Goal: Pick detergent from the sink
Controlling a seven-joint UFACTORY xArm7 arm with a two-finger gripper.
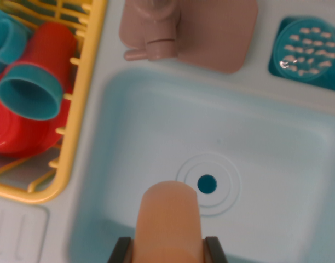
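Note:
The detergent (pixel 170 219) is a rounded pale-orange bottle at the bottom middle of the wrist view. It stands out in front of the light-blue sink (pixel 277 148). My gripper (pixel 168 253) is shut on it; a black finger (pixel 121 251) presses its left side and another finger (pixel 217 250) its right. The bottle's top reaches almost to the sink's drain (pixel 207 184), which lies just beyond it. The bottle's lower part is cut off by the frame edge.
A brownish faucet (pixel 156 33) on its base plate stands behind the sink. A yellow dish rack (pixel 74 109) on the wrist view's left holds red cups (pixel 44 49) and a teal cup (pixel 30 90). A teal dotted lid-like object (pixel 307 49) sits at top right.

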